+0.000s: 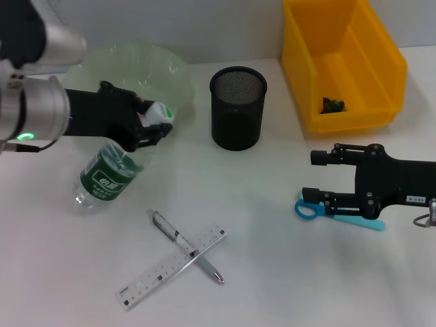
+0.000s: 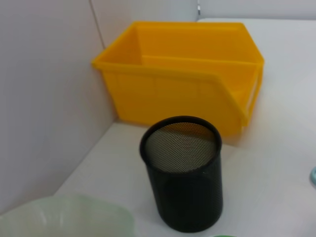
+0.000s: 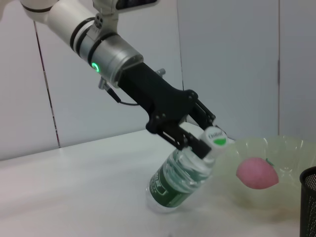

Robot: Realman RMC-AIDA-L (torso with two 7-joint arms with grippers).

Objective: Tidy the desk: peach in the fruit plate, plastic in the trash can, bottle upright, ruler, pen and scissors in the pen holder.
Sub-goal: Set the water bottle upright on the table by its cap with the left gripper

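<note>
My left gripper (image 1: 151,122) is shut on the neck of the clear bottle (image 1: 107,176) with a green label, just under its white cap. The bottle leans, base on the table, in front of the pale green fruit plate (image 1: 146,63). The right wrist view shows the pink peach (image 3: 256,174) lying in that plate (image 3: 289,148). My right gripper (image 1: 313,177) stands open, low over the blue scissors (image 1: 308,210) at the right. A silver pen (image 1: 184,245) lies across the clear ruler (image 1: 170,269) near the front. The black mesh pen holder (image 1: 237,107) stands upright at centre.
The yellow bin (image 1: 344,61) sits at the back right with a small green scrap (image 1: 333,104) inside. In the left wrist view the pen holder (image 2: 182,182) stands in front of the bin (image 2: 182,74), next to the wall.
</note>
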